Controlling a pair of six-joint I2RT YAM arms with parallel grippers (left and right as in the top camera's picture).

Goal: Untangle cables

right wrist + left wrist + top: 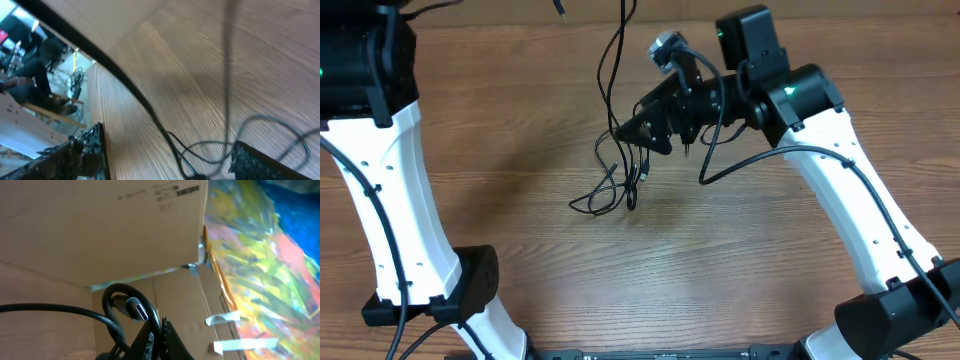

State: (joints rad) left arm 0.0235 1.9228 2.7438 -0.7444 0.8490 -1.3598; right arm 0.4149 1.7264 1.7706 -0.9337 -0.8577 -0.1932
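Observation:
The cables point(615, 185) lie in a loose black tangle on the wooden table, and one strand point(616, 50) rises out of the top of the overhead view. My right gripper point(642, 135) hovers well above the tangle. In the right wrist view it point(170, 165) is open, with thin cable loops point(210, 150) on the table between its fingers point(260, 162). My left gripper point(162, 340) is out of the overhead view. Its own camera shows it shut on a black cable point(125, 292) that loops up from the jaws. A plug with a silvery tip point(140, 311) sits beside that loop.
The left arm point(380, 200) stands along the left side of the table and the right arm point(860, 210) along the right. The left wrist view faces cardboard boxes point(100, 225) and a colourful sheet point(265, 265).

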